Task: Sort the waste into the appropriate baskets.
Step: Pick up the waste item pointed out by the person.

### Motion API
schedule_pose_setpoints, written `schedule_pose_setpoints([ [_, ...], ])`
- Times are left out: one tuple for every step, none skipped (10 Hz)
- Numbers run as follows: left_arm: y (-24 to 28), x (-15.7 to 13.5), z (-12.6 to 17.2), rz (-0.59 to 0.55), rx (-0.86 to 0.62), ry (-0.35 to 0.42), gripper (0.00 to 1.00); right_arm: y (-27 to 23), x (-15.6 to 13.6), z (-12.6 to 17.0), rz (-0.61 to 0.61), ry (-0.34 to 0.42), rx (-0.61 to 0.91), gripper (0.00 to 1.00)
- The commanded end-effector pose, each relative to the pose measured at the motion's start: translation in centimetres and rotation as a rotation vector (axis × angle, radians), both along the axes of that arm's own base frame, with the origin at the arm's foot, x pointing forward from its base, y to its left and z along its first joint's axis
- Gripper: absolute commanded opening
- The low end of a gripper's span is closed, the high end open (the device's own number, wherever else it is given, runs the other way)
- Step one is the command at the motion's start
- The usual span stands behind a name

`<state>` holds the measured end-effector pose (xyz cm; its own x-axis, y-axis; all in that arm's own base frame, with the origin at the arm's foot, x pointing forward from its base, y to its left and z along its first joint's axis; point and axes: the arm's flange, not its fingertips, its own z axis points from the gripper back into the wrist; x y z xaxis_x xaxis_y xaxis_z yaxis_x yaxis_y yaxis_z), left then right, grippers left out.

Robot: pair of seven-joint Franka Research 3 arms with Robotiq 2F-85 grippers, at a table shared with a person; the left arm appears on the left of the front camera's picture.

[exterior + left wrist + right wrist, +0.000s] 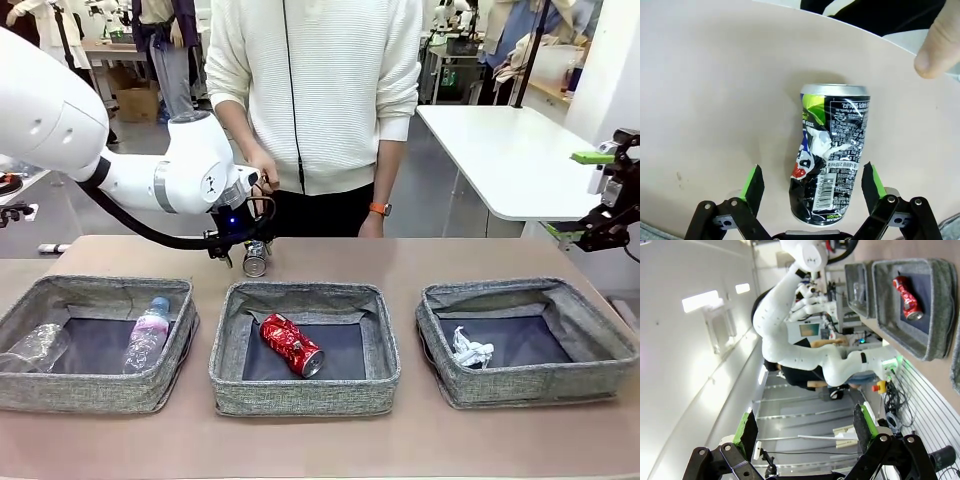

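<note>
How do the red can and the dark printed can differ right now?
The red can lies inside the middle basket; the dark printed can lies on the bare table behind it. The red can lies apart from both tools; the dark one sits between the left tool's open fingers. Both are dented.

In the front view, the left gripper point(243, 245) is visible below its own wrist, and its fingers can be made out. The dark printed can point(830, 155) is not cut off at its near end by the gripper body. The print on it is too small to be read.
</note>
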<state>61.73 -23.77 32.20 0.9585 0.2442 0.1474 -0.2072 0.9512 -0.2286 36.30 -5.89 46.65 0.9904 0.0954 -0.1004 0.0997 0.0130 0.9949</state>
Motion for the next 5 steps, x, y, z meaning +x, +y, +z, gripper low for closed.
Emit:
schedule_pose_setpoints([
  [0.00, 0.47, 0.08, -0.021, -0.028, -0.011, 1.00, 0.20, -0.10, 0.15, -0.006, -0.008, -0.002, 1.00],
  [0.01, 0.56, 0.05, -0.011, -0.025, -0.007, 0.60, 0.20, -0.10, 0.15, -0.006, -0.008, -0.002, 1.00],
  [-0.18, 0.56, 0.03, -0.010, -0.022, -0.004, 0.40, 0.20, -0.10, 0.15, -0.006, -0.008, -0.002, 1.00],
  [-0.18, 0.55, 0.06, -0.013, -0.020, -0.005, 0.00, 0.20, -0.10, 0.15, -0.006, -0.008, -0.002, 1.00],
  [-0.18, 0.57, 0.07, -0.016, -0.021, -0.007, 0.00, 0.20, -0.10, 0.15, -0.006, -0.008, -0.002, 1.00],
])
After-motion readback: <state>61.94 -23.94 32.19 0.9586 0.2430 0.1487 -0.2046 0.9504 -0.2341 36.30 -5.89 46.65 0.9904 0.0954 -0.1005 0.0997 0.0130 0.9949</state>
